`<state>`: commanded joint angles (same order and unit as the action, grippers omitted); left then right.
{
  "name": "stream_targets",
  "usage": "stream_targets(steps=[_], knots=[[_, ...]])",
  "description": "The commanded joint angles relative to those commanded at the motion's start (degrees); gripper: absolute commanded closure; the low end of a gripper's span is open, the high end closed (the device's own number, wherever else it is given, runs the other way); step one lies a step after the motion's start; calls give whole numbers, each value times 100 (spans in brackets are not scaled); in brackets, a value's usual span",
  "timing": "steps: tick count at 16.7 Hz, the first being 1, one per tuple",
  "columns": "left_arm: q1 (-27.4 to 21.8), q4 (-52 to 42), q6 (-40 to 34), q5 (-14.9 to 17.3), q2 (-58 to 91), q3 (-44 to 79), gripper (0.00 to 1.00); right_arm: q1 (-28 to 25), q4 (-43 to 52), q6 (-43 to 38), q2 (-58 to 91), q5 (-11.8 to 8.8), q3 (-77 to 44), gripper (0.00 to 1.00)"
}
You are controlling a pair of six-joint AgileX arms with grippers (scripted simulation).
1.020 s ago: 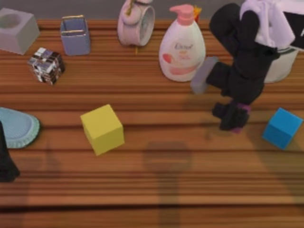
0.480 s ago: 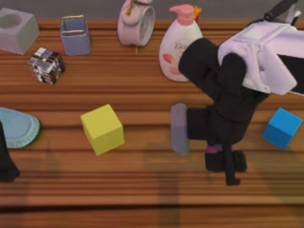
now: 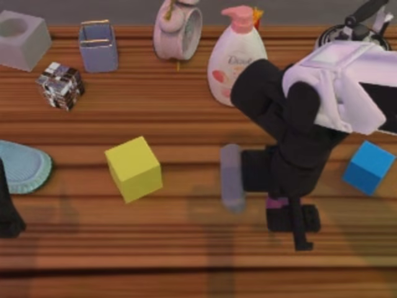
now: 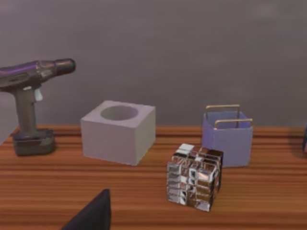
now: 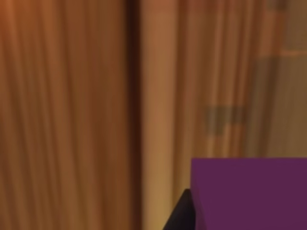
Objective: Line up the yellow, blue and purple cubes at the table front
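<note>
The large yellow cube (image 3: 133,169) rests left of centre on the wooden table (image 3: 186,248). Near the right edge sits the blue cube (image 3: 368,167). My right gripper (image 3: 291,220) hangs over the table's front middle-right, shut on the small purple cube (image 3: 277,202), of which only a sliver shows under the wrist. In the right wrist view the purple cube (image 5: 249,194) fills the corner beside one dark finger (image 5: 182,215), above the planks. My left gripper (image 3: 7,217) is parked at the left edge, open, holding nothing.
Along the back stand a grey hollow block (image 3: 22,40), a lavender gold-rimmed box (image 3: 98,46), an alarm clock (image 3: 178,28) and a soap bottle (image 3: 237,62). A mirrored cube (image 3: 60,85) and a pale blue slipper (image 3: 22,166) lie at the left. A drill (image 4: 29,110) stands beyond the block.
My right arm has swung from the back right toward the front and leftward, carrying the purple cube. The yellow and blue cubes and the left arm have not moved.
</note>
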<state>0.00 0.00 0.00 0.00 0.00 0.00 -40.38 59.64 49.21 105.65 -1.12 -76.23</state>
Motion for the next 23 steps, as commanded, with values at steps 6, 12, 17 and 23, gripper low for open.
stream_targets(steps=[6, 12, 17, 23], knots=[[0, 0, 0, 0, 0, 0, 0, -17, -1172, -8, 393, 1, 767, 100], [0, 0, 0, 0, 0, 0, 0, -24, -1295, -4, 440, 3, 857, 92], [0, 0, 0, 0, 0, 0, 0, -24, -1295, -4, 440, 3, 857, 55], [0, 0, 0, 0, 0, 0, 0, -24, -1295, -4, 440, 3, 857, 10]])
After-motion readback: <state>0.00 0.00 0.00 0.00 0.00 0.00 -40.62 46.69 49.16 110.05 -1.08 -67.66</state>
